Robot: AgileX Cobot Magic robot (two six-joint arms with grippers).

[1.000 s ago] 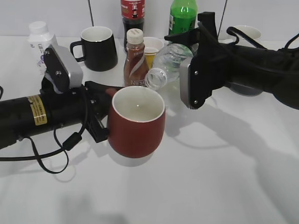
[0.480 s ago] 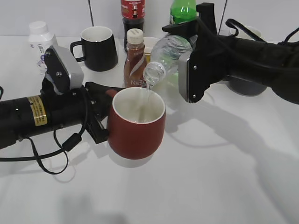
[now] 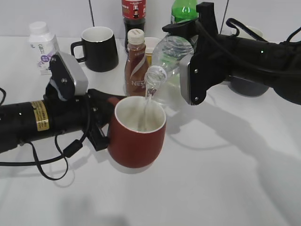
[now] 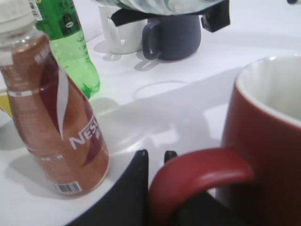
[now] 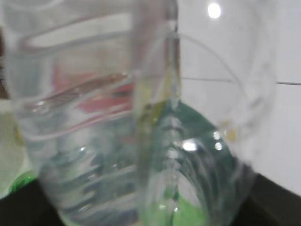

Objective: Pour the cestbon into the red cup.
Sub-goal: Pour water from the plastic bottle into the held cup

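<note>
Clear water streams from the mouth of the cestbon [image 3: 165, 59] into the red cup [image 3: 136, 132] at the middle of the white table [image 3: 211, 188], the bottle tipped neck-down and to the left above the cup's far rim. The right gripper [image 3: 195, 49] is clamped around the bottle's body, holding it aloft just right of the brown Nescafe bottle [image 3: 135, 59]; in the right wrist view the ribbed plastic fills the frame. The left gripper [image 3: 101, 117] reaches in from the left and grips the cup by its handle [image 4: 197, 176], its dark fingers [image 4: 134, 188] closed on either side of the loop in the left wrist view. Behind the cup, at the far edge, stand a black mug [image 3: 98, 47], a cola bottle [image 3: 133, 14], a green soda bottle [image 3: 183, 10] and a small white bottle [image 3: 41, 40]. A dark grey mug [image 4: 173, 35] sits far right, beside a white cup [image 4: 120, 30].
</note>
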